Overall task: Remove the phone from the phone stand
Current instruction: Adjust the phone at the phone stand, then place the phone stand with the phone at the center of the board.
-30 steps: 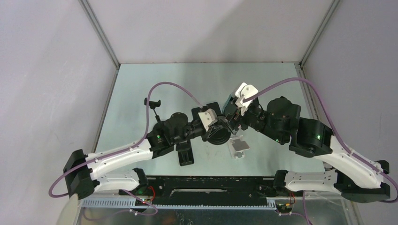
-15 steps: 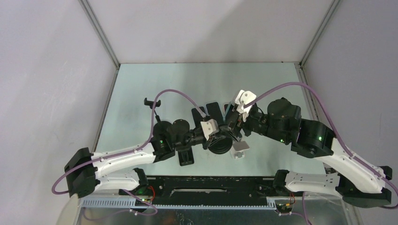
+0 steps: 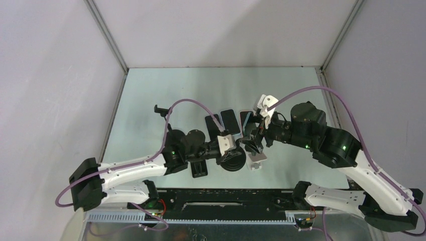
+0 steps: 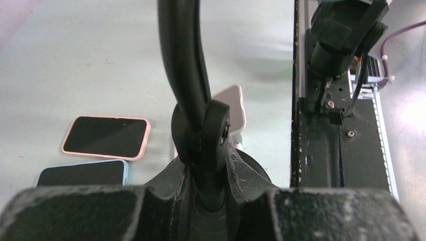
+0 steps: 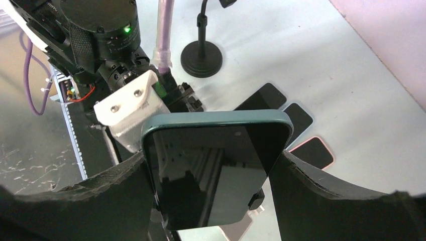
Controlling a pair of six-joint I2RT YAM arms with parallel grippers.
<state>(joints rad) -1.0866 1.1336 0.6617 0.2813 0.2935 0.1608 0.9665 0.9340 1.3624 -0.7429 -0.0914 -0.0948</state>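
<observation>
In right end effector [image 5: 213, 201], teal phone [image 5: 216, 160]

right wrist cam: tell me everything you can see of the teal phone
The teal phone has a grey-green case with rounded corners and a dark, glossy screen, unlit, mirroring the rig. It faces the wrist camera, slightly tilted, clamped on both long edges by the right gripper. A small black part touches its lower right edge; what that is is unclear.

The phone [image 5: 216, 165], teal-cased with a dark glossy screen, is held up in the right gripper, with the black, round-based phone stand [image 4: 201, 130] farther off in the background.
</observation>
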